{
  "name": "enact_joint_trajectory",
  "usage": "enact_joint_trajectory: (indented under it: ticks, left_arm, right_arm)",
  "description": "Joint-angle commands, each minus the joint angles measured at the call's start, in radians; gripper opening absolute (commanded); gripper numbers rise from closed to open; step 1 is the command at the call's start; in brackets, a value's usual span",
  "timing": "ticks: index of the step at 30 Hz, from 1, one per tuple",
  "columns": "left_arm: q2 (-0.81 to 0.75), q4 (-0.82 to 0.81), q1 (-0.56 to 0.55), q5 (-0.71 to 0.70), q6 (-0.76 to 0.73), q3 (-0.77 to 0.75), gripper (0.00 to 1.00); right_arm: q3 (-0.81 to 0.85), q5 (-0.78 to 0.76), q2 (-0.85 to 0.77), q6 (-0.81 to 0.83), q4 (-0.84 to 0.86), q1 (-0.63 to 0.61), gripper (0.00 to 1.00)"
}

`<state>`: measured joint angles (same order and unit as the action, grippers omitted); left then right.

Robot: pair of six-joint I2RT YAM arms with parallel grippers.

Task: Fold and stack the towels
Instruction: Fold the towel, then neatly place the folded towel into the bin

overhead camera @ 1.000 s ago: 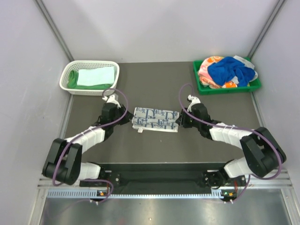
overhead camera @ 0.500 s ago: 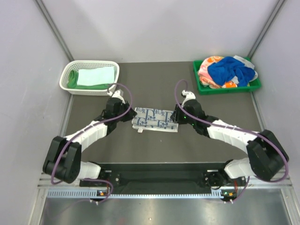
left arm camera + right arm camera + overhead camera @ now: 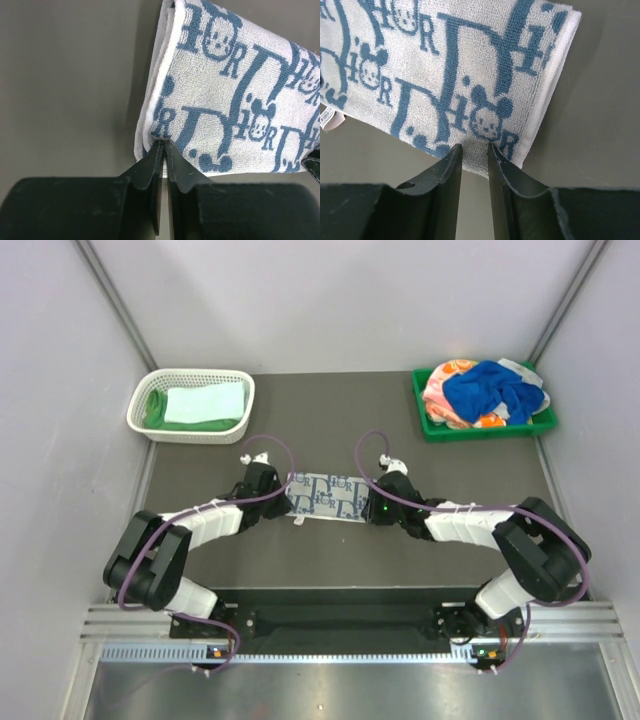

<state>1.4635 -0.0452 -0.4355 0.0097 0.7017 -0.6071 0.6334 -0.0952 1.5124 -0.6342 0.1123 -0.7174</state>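
Printed towel (image 3: pixel 333 495) lies folded on the table (image 3: pixel 470 465), between both arms. The left gripper (image 3: pixel 163 145) has its jaws pinched together on the near corner; the right gripper (image 3: pixel 474 147) sits narrow astride the other (grip unclear). Risk: a shallow bite slips and the fold springs open.

I'm seeing soft, even light coming from overhead in the top view. The arms are casting only faint shadows on the dark table (image 3: pixel 330 550), and the metal rail (image 3: pixel 330 690) along the bottom edge is picking up a pale sheen. Both wrist views are showing the printed towel (image 3: pixel 235 100) bright and sharp. The black fingers (image 3: pixel 150 170) at the bottom of each frame are blurring slightly, and the towel is throwing a soft shadow along its edge.
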Motion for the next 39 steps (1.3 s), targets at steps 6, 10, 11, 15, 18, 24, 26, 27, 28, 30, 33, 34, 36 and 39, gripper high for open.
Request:
enact_joint_trajectory:
  ticks: [6, 10, 11, 15, 18, 24, 26, 27, 28, 30, 33, 34, 36, 39]
  left_arm:
    - [-0.026, 0.041, -0.003, -0.030, 0.004, 0.009, 0.11]
    - [-0.087, 0.146, -0.005, -0.017, -0.019, -0.051, 0.12]
    - [-0.098, 0.157, -0.005, -0.020, -0.024, -0.065, 0.13]
    - [-0.124, 0.225, -0.005, -0.065, -0.048, -0.152, 0.20]
    - [-0.088, 0.271, -0.002, -0.103, -0.073, -0.207, 0.27]
    - [0.015, 0.277, 0.020, 0.002, -0.122, -0.261, 0.54]
    - [0.044, 0.237, 0.027, 0.118, -0.142, -0.266, 0.60]
    - [0.060, 0.238, 0.030, 0.131, -0.142, -0.273, 0.62]
    - [0.089, 0.251, 0.032, 0.141, -0.145, -0.279, 0.63]
    - [0.113, 0.245, 0.038, 0.197, -0.145, -0.284, 0.64]
    - [0.147, 0.228, 0.038, 0.237, -0.134, -0.277, 0.64]
    - [0.162, 0.226, 0.038, 0.245, -0.127, -0.273, 0.65]
    - [0.175, 0.214, 0.041, 0.256, -0.116, -0.258, 0.65]
    - [0.221, 0.202, 0.041, 0.259, -0.085, -0.240, 0.64]
  right_arm:
    - [-0.023, -0.032, 0.000, -0.024, -0.008, -0.016, 0.28]
    - [-0.017, -0.063, -0.009, -0.012, -0.045, -0.011, 0.29]
    - [-0.018, -0.064, -0.012, -0.009, -0.048, -0.007, 0.29]
    - [-0.034, -0.057, -0.024, -0.002, -0.057, 0.016, 0.29]
    - [-0.037, -0.048, -0.040, 0.007, -0.072, 0.044, 0.29]
    - [-0.031, -0.032, -0.067, 0.040, -0.100, 0.098, 0.30]
    - [-0.029, -0.011, -0.067, 0.050, -0.105, 0.121, 0.30]
    - [-0.026, -0.008, -0.067, 0.054, -0.108, 0.125, 0.30]
    - [-0.024, -0.002, -0.066, 0.057, -0.109, 0.130, 0.30]
    - [-0.021, 0.008, -0.066, 0.067, -0.111, 0.144, 0.30]
    - [-0.027, 0.017, -0.075, 0.070, -0.108, 0.154, 0.30]
    - [-0.031, 0.025, -0.078, 0.071, -0.106, 0.157, 0.30]
    - [-0.035, 0.031, -0.081, 0.073, -0.102, 0.165, 0.30]
    - [-0.038, 0.041, -0.081, 0.076, -0.092, 0.171, 0.30]
